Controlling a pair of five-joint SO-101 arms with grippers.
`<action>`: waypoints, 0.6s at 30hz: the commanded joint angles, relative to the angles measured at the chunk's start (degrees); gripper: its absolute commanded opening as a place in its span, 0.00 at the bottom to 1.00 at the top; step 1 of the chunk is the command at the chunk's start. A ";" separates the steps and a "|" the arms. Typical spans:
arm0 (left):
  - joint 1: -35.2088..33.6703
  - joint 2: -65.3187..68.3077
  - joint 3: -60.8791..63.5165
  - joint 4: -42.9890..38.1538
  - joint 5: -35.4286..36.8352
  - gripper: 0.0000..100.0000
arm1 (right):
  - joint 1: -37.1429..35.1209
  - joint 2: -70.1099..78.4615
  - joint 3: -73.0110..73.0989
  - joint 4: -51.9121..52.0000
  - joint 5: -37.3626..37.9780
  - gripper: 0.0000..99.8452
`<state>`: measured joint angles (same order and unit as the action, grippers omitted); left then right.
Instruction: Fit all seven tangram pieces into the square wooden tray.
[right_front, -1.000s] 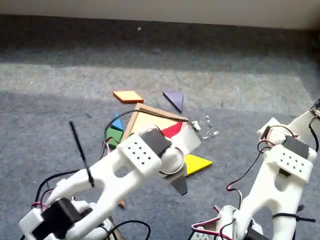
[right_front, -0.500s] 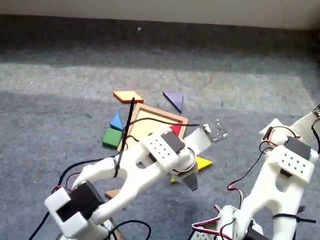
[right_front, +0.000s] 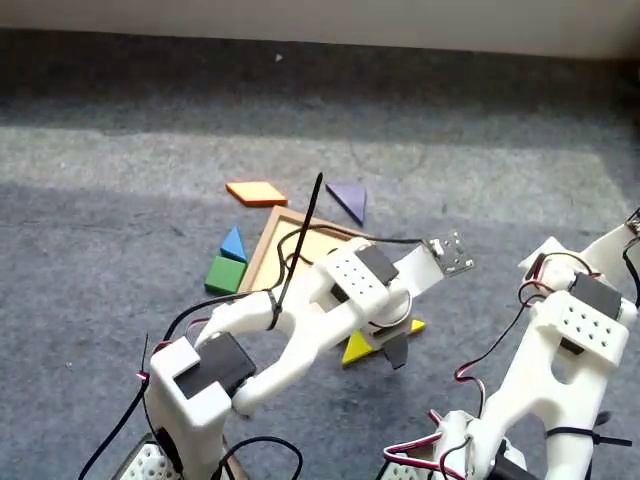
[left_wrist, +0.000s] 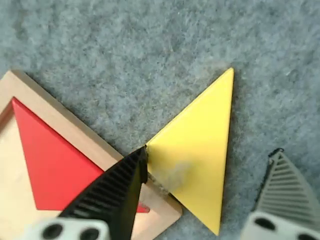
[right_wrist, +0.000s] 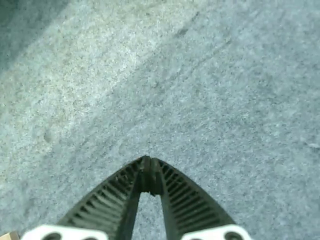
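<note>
Orange piece (right_front: 256, 192), purple piece (right_front: 349, 198), blue piece (right_front: 233, 243) and green piece (right_front: 225, 274) ring the tray (right_front: 262, 245), centre frame; red triangle (left_wrist: 55, 165) inside. Left arm (right_front: 300, 330) covers tray. Left gripper (left_wrist: 210, 151) is spread astride yellow triangle (left_wrist: 200, 125), which touches the tray corner. Right gripper (right_wrist: 146, 161) is closed over carpet (right_wrist: 225, 75).

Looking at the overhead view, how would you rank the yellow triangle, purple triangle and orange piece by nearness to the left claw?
1. Yellow triangle, right at the left gripper, beside the tray.
2. Purple triangle, just beyond the tray.
3. Orange piece, farthest, off the tray's far corner.
</note>
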<state>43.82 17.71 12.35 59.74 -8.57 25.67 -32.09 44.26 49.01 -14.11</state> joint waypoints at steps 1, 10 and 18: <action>-1.36 0.22 -3.47 3.25 -0.53 0.35 | 0.13 -1.89 -0.57 -1.01 -0.35 0.01; -1.98 0.48 -3.21 4.84 -0.26 0.35 | 0.13 -1.89 -0.57 -0.92 -0.35 0.01; -1.89 0.57 -3.47 4.75 2.11 0.35 | 0.13 -1.89 -0.48 -0.75 -0.35 0.01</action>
<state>42.59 18.51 11.12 63.87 -6.99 25.67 -32.09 44.26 49.01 -14.11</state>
